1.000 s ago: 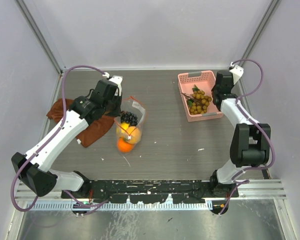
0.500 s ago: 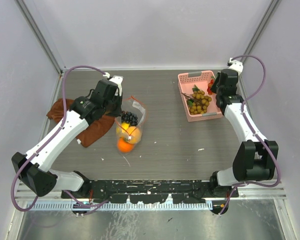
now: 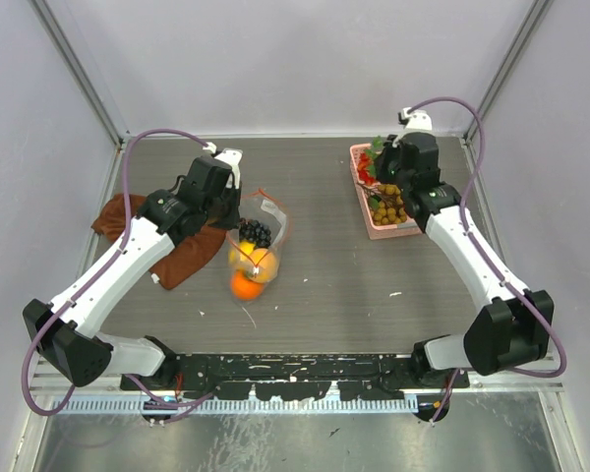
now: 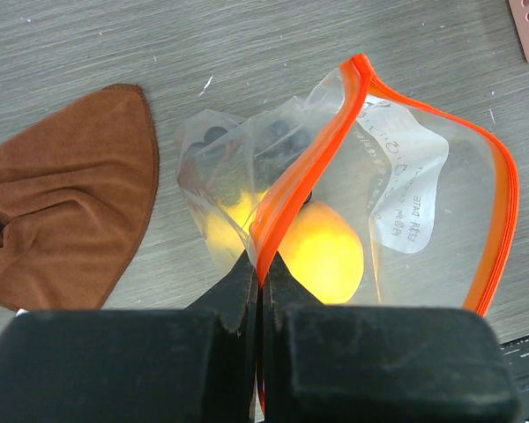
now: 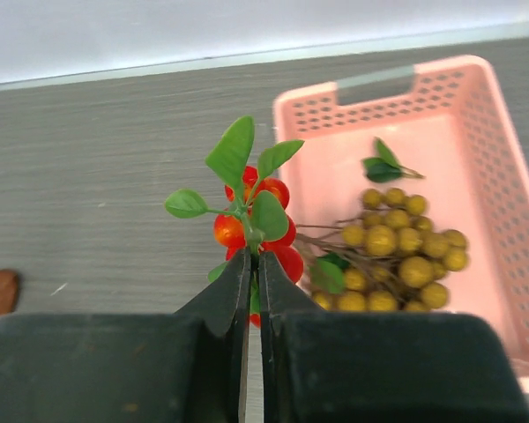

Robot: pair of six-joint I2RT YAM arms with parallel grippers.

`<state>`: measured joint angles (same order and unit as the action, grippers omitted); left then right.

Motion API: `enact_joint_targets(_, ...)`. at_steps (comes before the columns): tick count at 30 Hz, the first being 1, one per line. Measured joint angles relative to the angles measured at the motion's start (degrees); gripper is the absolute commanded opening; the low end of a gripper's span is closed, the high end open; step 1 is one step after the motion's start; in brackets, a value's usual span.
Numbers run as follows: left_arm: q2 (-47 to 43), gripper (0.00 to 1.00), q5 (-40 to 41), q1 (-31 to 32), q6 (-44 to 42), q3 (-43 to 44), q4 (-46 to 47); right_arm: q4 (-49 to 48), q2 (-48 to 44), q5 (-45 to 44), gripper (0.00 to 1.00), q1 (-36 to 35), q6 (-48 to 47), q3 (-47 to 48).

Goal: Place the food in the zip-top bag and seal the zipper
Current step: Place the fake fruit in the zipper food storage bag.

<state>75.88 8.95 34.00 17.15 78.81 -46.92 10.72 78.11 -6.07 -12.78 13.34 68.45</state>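
Note:
The clear zip-top bag [image 3: 259, 236] lies mid-table with dark grapes [image 3: 254, 233] and a yellow fruit [image 4: 322, 249] inside; an orange fruit [image 3: 243, 285] sits at its near end. My left gripper [image 4: 261, 273] is shut on the orange-red zipper strip [image 4: 304, 172], holding the mouth up and open. My right gripper [image 5: 254, 264] is shut on the stem of a red berry bunch with green leaves [image 5: 263, 225], held above the pink basket's left edge [image 3: 371, 162]. The tan-brown berry bunch [image 5: 397, 256] lies in the basket.
A brown cloth [image 3: 167, 251] lies left of the bag under my left arm. The pink basket [image 5: 476, 132] stands at the back right. Walls enclose the table on three sides.
My right gripper has lifted the red berry bunch out of the basket and swung left, toward the middle. My left gripper and the bag have not moved.

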Motion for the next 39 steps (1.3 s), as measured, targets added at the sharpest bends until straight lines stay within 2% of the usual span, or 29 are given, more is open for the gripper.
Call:
enact_joint_targets(8, 0.0, 0.0, 0.0, 0.0, 0.0, 0.0, 0.0, 2.9, -2.3, 0.9, 0.0, -11.3, 0.1, 5.6)
enact_joint_targets(19, 0.0, 0.0, 0.0, 0.0, 0.1, 0.0, 0.0, 4.3, -3.8, 3.9, 0.0, -22.4, 1.4, 9.8)
enact_joint_targets(31, 0.0, 0.0, 0.0, 0.0, 0.2, 0.0, 0.0, 3.2, -3.5, 11.0, 0.0, -28.8, 5.1, 9.7)
enact_joint_targets(39, 0.0, 0.0, 0.0, 0.0, 0.2, -0.2, 0.1, 1.3, 0.3, 12.7, 0.0, -32.5, 8.5, 7.9)
